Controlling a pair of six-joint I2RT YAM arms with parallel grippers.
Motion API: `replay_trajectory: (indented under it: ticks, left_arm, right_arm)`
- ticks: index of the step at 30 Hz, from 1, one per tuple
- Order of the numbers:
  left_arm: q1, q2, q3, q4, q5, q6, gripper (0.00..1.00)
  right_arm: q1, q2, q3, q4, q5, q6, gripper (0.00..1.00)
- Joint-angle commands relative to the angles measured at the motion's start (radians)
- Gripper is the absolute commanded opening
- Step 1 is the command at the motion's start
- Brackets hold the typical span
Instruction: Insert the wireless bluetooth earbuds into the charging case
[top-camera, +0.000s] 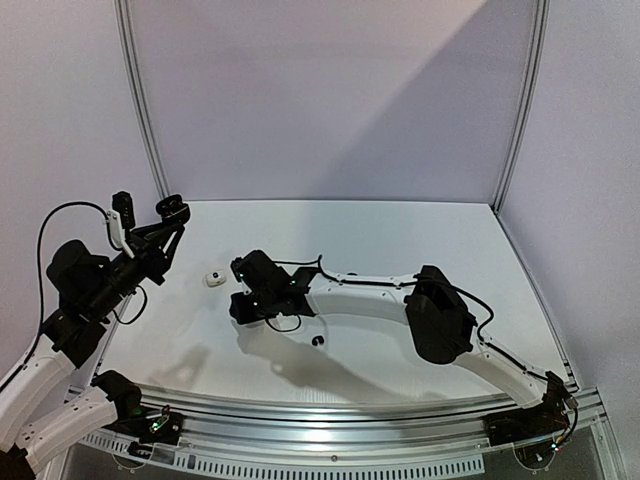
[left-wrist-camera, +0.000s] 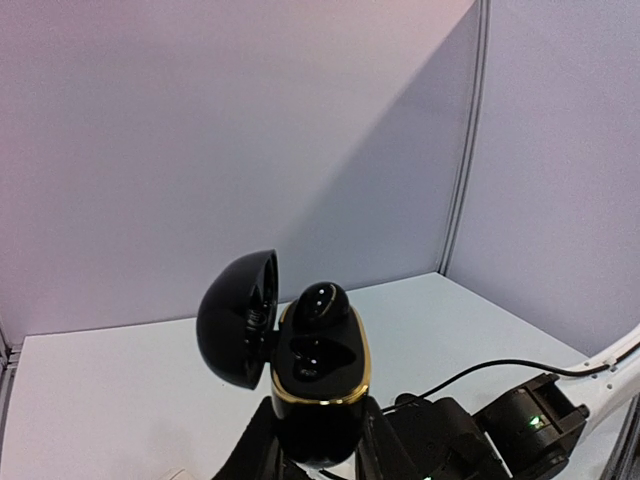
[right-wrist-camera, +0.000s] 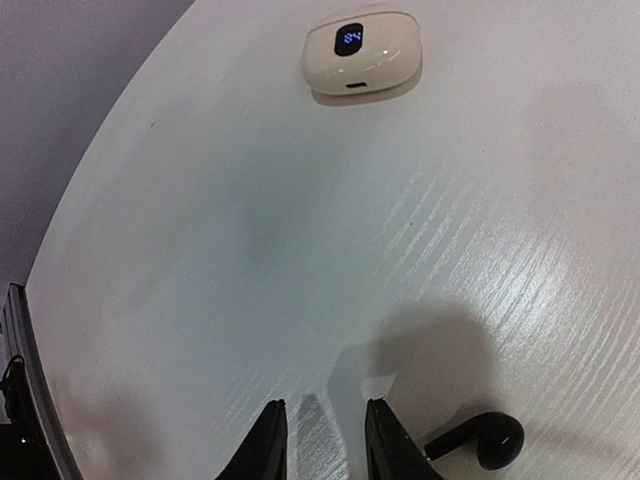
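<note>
In the left wrist view a glossy black charging case (left-wrist-camera: 318, 375) with a gold rim stands upright, its lid (left-wrist-camera: 238, 318) swung open to the left. One black earbud (left-wrist-camera: 320, 305) sits in the upper slot and the lower slot is empty. My left gripper (left-wrist-camera: 320, 435) is shut on the case's lower body and holds it above the table's left side (top-camera: 172, 210). Another black earbud (right-wrist-camera: 488, 442) lies on the table just right of my right gripper (right-wrist-camera: 325, 405), which is mostly shut with nothing between its fingers. From above this earbud (top-camera: 319, 341) is hidden by my right gripper.
A closed white case (right-wrist-camera: 360, 52) with a lit blue display lies on the table ahead of the right gripper, and shows in the top view as the white case (top-camera: 213, 279). The right arm (top-camera: 440, 315) stretches across the white table (top-camera: 400, 240). Walls enclose the back and sides.
</note>
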Motion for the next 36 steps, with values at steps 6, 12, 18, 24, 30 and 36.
replay_trajectory:
  ticks: [6,12,18,24,30,36]
  left_arm:
    - [0.014,0.006,-0.015,0.021,0.019,-0.009,0.0]
    - [0.013,0.005,-0.012,0.021,0.02,-0.01,0.0]
    - [0.015,0.005,-0.014,0.02,0.023,-0.014,0.0]
    - [0.014,0.003,-0.015,0.015,0.023,-0.012,0.0]
    - [0.015,0.005,-0.017,0.015,0.026,-0.018,0.0]
    - [0.015,0.006,-0.017,0.016,0.03,-0.017,0.0]
  right_arm:
    - [-0.004,-0.015,-0.067,-0.071,0.062,-0.001,0.27]
    - [-0.023,-0.069,-0.149,-0.055,0.09,0.013,0.27]
    - [-0.024,-0.097,-0.171,-0.07,0.092,0.001,0.27]
    - [-0.026,-0.14,-0.213,-0.079,0.08,-0.006,0.27]
    - [-0.032,-0.183,-0.175,-0.07,-0.071,-0.067,0.28]
    - [-0.032,-0.253,-0.174,0.005,-0.121,-0.096,0.31]
